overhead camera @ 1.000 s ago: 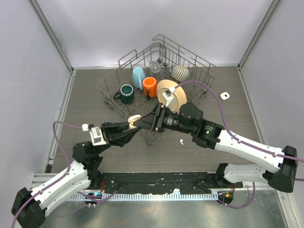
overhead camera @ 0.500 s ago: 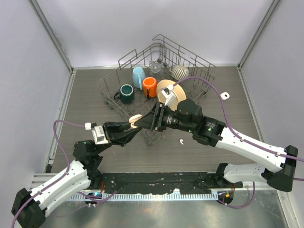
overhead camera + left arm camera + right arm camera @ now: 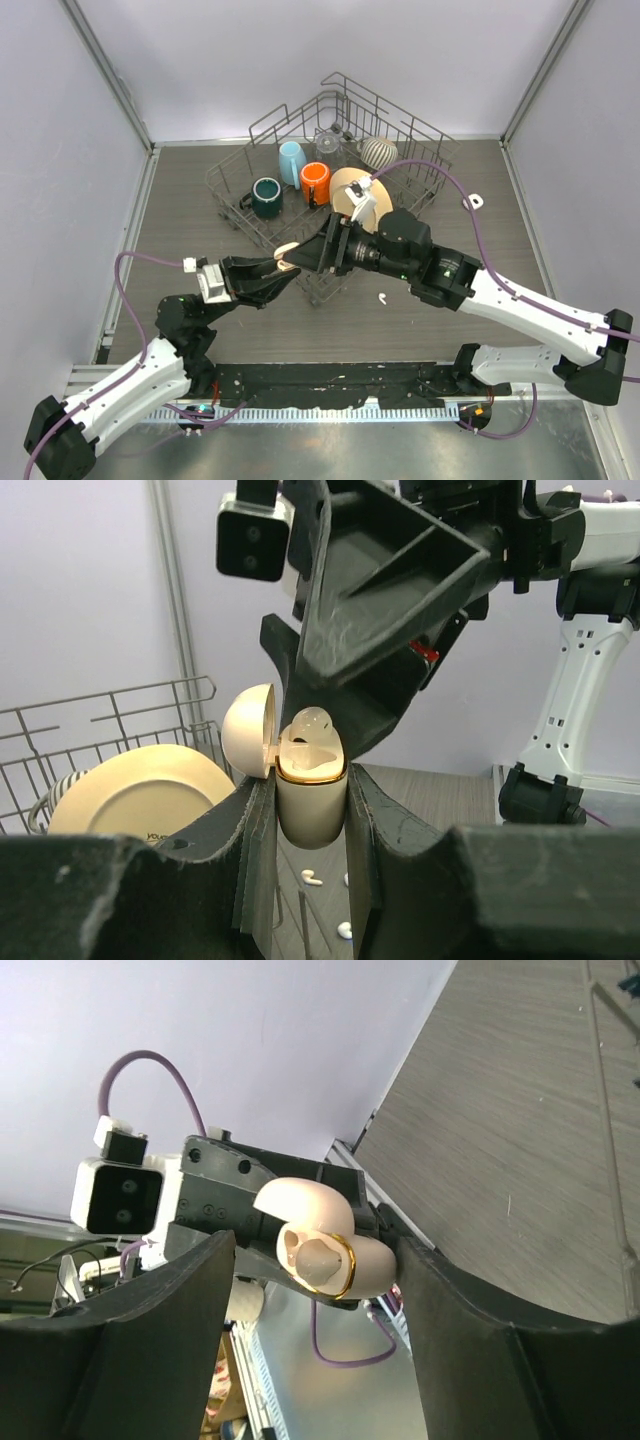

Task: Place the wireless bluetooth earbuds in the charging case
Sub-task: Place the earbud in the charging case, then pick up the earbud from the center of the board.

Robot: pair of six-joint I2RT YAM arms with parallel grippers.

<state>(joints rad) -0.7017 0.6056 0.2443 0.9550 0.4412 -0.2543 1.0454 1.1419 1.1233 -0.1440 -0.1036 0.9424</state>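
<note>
The cream egg-shaped plastic charging case (image 3: 311, 820) sits clamped between the fingers of the left gripper (image 3: 308, 775), with a glossy white earbud (image 3: 310, 725) in its well. The right gripper (image 3: 317, 1260) faces it from the right (its jaws stand either side of the case). Two more small white earbuds lie on the grey wood-grain table (image 3: 180, 220), to the right of both. The grey wire dish rack (image 3: 415, 150) sits behind them.

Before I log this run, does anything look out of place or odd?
Two earbuds lie loose on the table beside the dish rack. Another earbud pokes out of the open charging case, apparently not fully seated.
</note>
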